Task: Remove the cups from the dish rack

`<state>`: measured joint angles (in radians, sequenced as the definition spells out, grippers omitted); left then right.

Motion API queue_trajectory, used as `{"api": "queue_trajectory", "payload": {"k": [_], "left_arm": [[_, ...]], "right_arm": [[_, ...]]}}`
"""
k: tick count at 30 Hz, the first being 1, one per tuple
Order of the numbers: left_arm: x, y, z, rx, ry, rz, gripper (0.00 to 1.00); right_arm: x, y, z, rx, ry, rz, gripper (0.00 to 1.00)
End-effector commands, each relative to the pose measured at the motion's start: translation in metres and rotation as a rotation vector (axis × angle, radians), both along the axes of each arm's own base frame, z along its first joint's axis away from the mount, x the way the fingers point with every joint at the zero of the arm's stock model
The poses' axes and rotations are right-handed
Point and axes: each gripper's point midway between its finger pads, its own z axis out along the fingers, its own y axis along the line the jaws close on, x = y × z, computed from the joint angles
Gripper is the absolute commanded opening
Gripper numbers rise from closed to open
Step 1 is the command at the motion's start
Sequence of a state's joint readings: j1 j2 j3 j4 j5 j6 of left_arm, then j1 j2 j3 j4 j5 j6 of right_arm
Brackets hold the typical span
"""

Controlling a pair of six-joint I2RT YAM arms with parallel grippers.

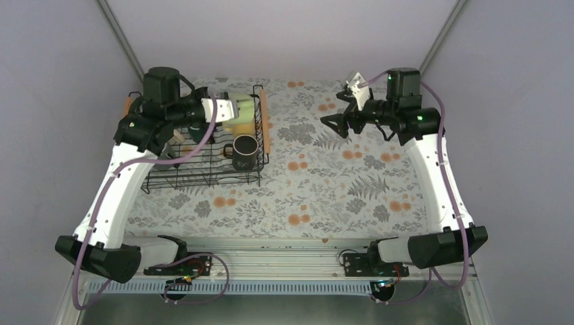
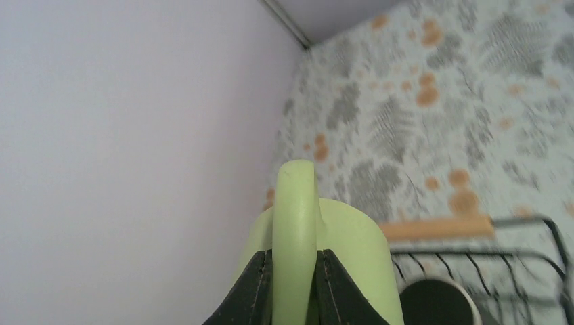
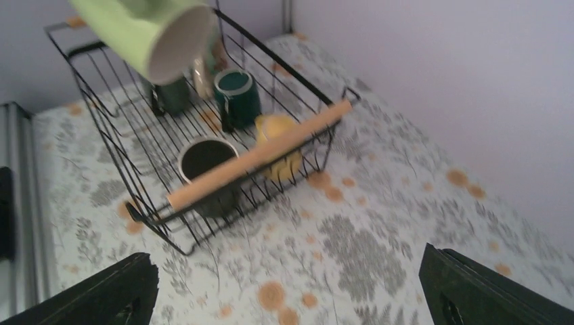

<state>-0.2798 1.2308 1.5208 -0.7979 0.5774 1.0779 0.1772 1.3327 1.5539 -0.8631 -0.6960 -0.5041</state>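
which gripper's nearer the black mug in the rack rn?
Left. The left gripper hangs above the dish rack, beyond the black mug, jaws shut on the handle of the pale green mug. The right gripper hovers open over the table, well right of the rack.

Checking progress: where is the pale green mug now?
The pale green mug hangs above the far right corner of the dish rack, left in the top view, handle pinched in the left tool.

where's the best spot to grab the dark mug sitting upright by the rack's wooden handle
Take the dark mug by its rim, coming straight down from above, one finger inside the open mouth, one outside. It stands upright, mouth up, and the wooden rod beside it likely blocks a side approach.
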Motion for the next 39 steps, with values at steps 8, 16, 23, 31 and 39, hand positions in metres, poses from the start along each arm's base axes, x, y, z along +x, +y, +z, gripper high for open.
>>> {"api": "queue_trajectory", "payload": {"k": [8,16,23,31,39], "left_arm": [[0.046,-0.054,0.101,-0.388,-0.172,-0.196,0.02],[0.074,-0.079,0.083,-0.420,-0.120,-0.273,0.02],[0.098,-0.086,0.070,-0.418,-0.128,-0.270,0.02],[0.112,-0.091,0.076,-0.446,-0.130,-0.291,0.02],[0.115,-0.096,0.074,-0.485,-0.080,-0.340,0.02]], "right_arm": [[0.022,0.053,0.012,0.167,0.113,0.302,1.00],[0.049,0.078,0.022,0.240,0.111,0.431,1.00],[0.072,0.105,0.021,0.271,0.126,0.492,0.99],[0.083,0.143,-0.005,0.226,0.146,0.517,0.97],[0.078,0.152,0.002,0.267,0.137,0.581,0.93]]}}
